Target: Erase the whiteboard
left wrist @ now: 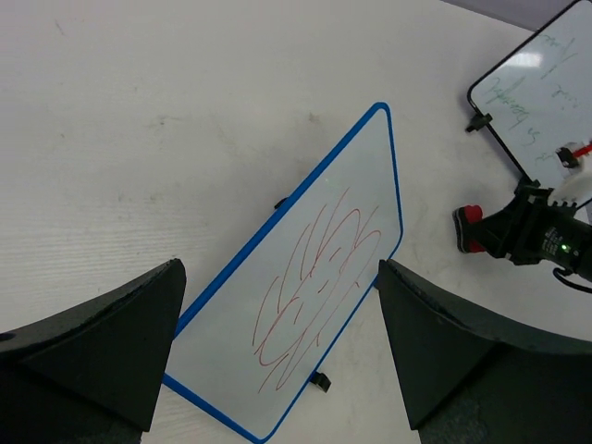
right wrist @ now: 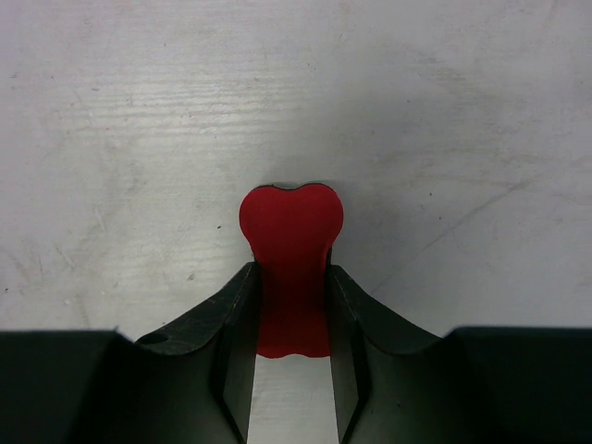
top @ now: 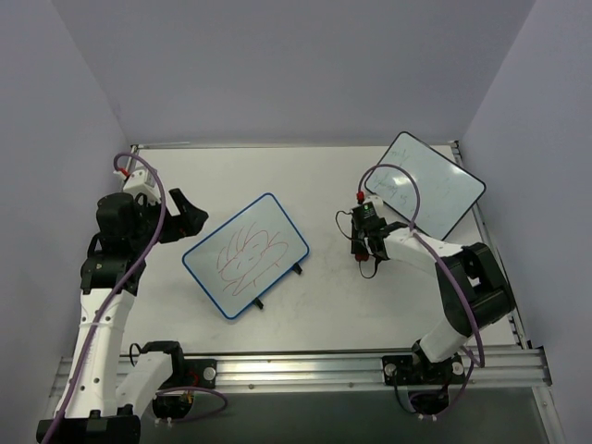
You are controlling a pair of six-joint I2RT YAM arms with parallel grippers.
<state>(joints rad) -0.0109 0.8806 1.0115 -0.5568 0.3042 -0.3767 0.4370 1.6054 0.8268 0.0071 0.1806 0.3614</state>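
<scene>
**Blue-framed board unwiped; right hand pinching a red object**

The whiteboard point(top: 245, 256) is lying on the desk point(top: 324, 314) left of centre, between the two arms, and is turned on a diagonal. It is showing a rounded white face with a thin blue frame. Two small black feet point(top: 298, 269) are sticking out along its near-right edge. Red looping scribbles are covering the middle of the face.

The left hand point(top: 185, 217) is hanging just beside the board's far-left edge, fingers spread and touching nothing.

The right hand point(top: 367, 242) is sitting well to the right of the board, low over the desk.

The top view is hiding most of what the right hand carries. The right wrist view is showing its fingers point(right wrist: 236, 324) pressing on both sides of a red lobed object point(right wrist: 291, 227), which is pointing down at bare desk.

The left wrist view is adding faint handwriting on the black-framed whiteboard point(left wrist: 546, 83) at far right. The top view is showing that only as dim marks.
</scene>
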